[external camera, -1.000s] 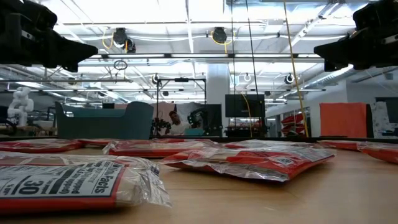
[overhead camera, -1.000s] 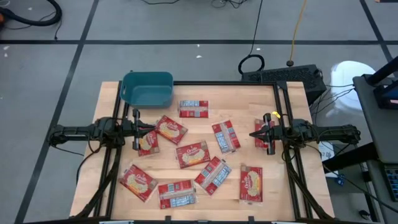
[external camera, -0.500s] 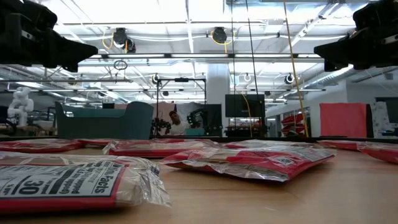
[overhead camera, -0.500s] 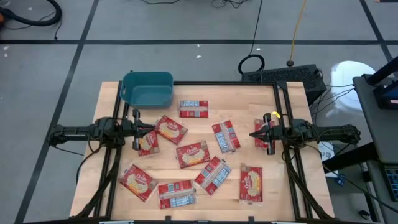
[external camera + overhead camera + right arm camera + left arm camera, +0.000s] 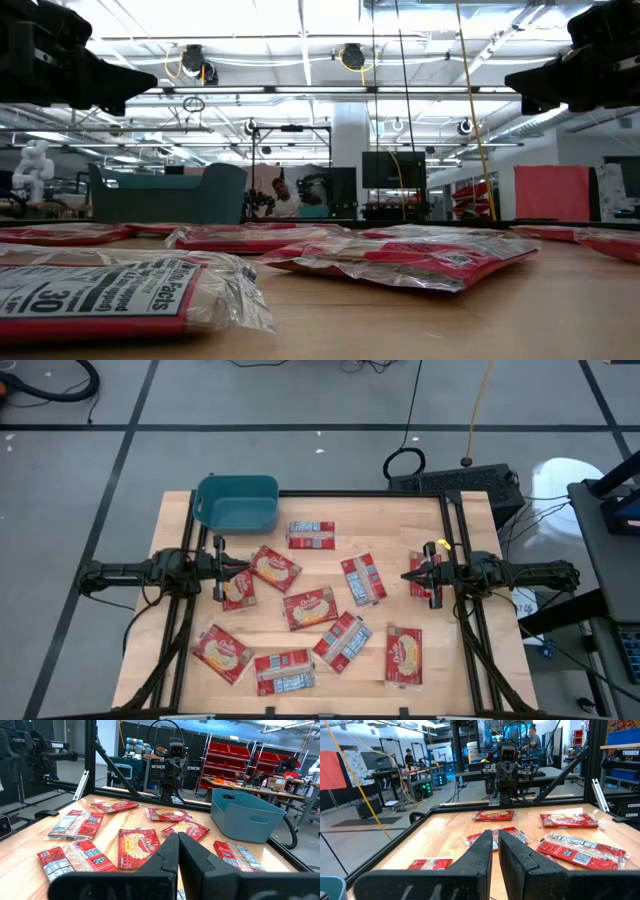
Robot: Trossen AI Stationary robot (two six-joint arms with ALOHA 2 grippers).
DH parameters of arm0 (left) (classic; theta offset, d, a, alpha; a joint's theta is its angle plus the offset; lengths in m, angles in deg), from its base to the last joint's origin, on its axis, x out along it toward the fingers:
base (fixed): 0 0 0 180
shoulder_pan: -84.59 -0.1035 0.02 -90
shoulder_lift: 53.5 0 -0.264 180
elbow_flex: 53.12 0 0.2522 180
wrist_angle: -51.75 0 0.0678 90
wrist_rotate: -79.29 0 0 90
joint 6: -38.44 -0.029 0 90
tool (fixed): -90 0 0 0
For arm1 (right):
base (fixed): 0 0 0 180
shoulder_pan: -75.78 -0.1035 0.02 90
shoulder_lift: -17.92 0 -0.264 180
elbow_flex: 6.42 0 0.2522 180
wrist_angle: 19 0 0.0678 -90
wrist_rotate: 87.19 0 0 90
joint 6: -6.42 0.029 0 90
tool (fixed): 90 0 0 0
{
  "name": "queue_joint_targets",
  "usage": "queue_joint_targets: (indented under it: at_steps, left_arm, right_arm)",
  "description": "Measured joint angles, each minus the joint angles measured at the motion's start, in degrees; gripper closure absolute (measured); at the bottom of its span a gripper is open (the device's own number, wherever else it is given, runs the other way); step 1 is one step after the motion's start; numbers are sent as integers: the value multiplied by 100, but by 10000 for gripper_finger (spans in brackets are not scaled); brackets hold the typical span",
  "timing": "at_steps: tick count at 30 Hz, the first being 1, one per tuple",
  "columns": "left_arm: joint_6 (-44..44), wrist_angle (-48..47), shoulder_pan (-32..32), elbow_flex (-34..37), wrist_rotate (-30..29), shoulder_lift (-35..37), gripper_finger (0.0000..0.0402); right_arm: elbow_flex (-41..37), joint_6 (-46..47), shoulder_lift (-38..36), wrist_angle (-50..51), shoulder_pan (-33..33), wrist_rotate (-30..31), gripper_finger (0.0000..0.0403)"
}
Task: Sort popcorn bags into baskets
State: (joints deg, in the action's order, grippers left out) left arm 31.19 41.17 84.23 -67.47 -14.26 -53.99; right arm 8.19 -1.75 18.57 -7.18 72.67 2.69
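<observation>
Several red popcorn bags lie flat and scattered on the wooden table (image 5: 190, 610), some picture side up (image 5: 309, 608), some print side up (image 5: 363, 579). The teal basket (image 5: 237, 502) stands at the far left corner and holds nothing that I can see; it also shows in the right wrist view (image 5: 247, 817). My left gripper (image 5: 245, 568) hovers shut over the left side, above a bag (image 5: 237, 588). My right gripper (image 5: 405, 577) hovers shut over the right side, above another bag (image 5: 420, 588). Both grippers are well above the bags in the low view, left (image 5: 100, 85) and right (image 5: 540, 90).
A black frame (image 5: 450, 540) runs along the table's far and side edges. Bare wood shows between the bags in the middle (image 5: 320, 565). People and other equipment are in the room beyond the table (image 5: 535, 740).
</observation>
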Motion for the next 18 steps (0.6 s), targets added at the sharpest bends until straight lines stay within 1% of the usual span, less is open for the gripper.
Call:
queue_joint_targets:
  at_steps: [3, 9, 18]
  left_arm:
    - [0, 2, 1, -1, 0, -1, 364]
    - [0, 0, 0, 1, 0, 1, 364]
    - [0, 0, -1, 1, 0, 0, 364]
  right_arm:
    - [0, -82, 2, -2, 6, 39, 403]
    - [0, -659, 1, -43, 11, 172, 403]
    - [0, -752, 2, -46, 11, 166, 403]
